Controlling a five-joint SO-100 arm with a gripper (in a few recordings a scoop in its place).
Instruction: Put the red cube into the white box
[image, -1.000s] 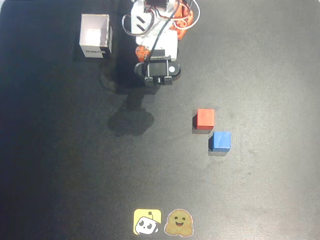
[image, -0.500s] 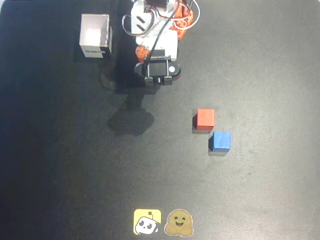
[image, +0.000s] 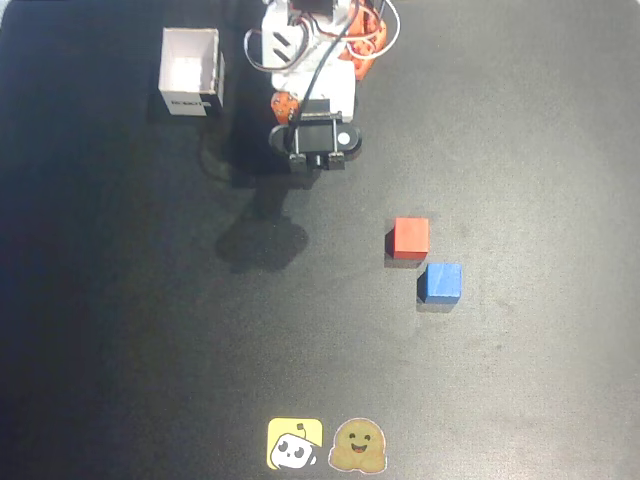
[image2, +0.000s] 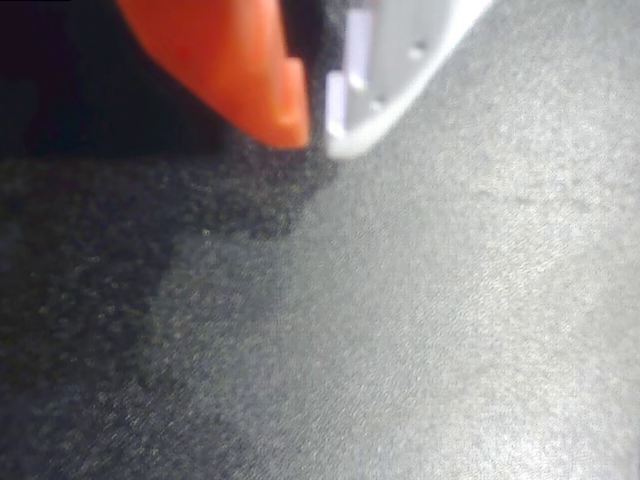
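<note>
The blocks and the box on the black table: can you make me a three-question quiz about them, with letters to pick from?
1. In the overhead view, where is the blue block compared with the red block?
A. lower right, close beside it
B. inside the white box
C. stacked on top of it

2. How many blocks lie on the table?
A. one
B. two
C. four

3. What is the pincer doing?
A. squeezing the red block
C. holding nothing, tips nearly together
B. carrying the white box

Answers:
1. A, since the blue block sits just below and to the right of the red one.
2. B, since one red and one blue block are there.
3. C, since the wrist view shows the orange and white tips close together with bare table below, and the white box stands apart at the upper left.
</note>
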